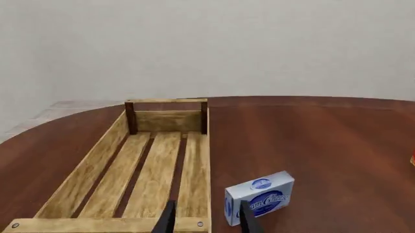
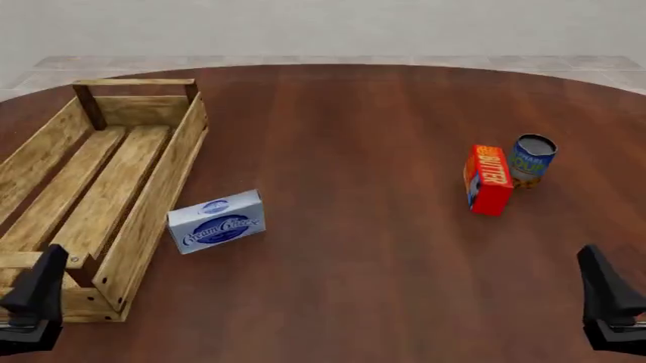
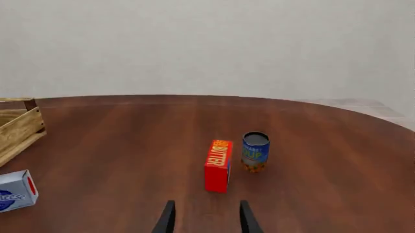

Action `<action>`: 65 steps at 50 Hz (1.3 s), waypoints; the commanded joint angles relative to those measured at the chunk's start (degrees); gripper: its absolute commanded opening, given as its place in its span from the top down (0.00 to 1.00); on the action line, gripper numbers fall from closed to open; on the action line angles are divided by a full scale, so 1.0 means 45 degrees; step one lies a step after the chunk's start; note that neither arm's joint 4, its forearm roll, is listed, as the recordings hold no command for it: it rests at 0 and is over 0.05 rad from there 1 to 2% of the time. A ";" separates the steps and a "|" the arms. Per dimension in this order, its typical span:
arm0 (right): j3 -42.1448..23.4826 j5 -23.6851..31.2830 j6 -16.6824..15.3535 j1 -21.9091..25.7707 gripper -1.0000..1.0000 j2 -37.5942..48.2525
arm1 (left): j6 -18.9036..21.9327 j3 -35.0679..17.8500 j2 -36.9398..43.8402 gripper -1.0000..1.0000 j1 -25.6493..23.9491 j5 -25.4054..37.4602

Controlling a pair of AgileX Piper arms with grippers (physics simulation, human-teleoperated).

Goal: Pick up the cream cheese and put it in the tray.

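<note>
The cream cheese (image 2: 215,221), a pale blue-white box with a dark blue oval, stands on its long edge on the table just right of the tray (image 2: 162,189). This light-wood slatted crate lies at the left with nothing inside. My left gripper (image 2: 38,291) hovers over the tray's near end, open and holding nothing. In the left wrist view, the left gripper (image 1: 206,221) has the cream cheese (image 1: 259,196) slightly ahead and off to one side, beside the tray (image 1: 84,170). My right gripper (image 2: 606,295) is open at the near right, far from the box.
A red-orange butter box (image 2: 489,180) stands upright at the right, with a blue can (image 2: 531,159) close behind it. The right wrist view shows the right gripper (image 3: 204,218), the butter box (image 3: 218,165), the can (image 3: 255,151) and the cream cheese (image 3: 14,196) at its edge.
</note>
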 commanded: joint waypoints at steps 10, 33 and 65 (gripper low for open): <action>-0.0041 0.0047 -0.0085 0.0000 0.00 -0.0061 | -0.0128 -0.0405 0.0273 0.00 -0.0501 0.0437; -0.0039 0.0032 -0.0106 0.0003 0.00 -0.0058 | 0.0258 -0.4473 0.1841 0.00 -0.1319 0.2746; -0.0033 0.0041 -0.0078 0.0001 0.00 -0.0051 | 0.0363 -0.6246 0.7361 0.00 -0.3618 0.1828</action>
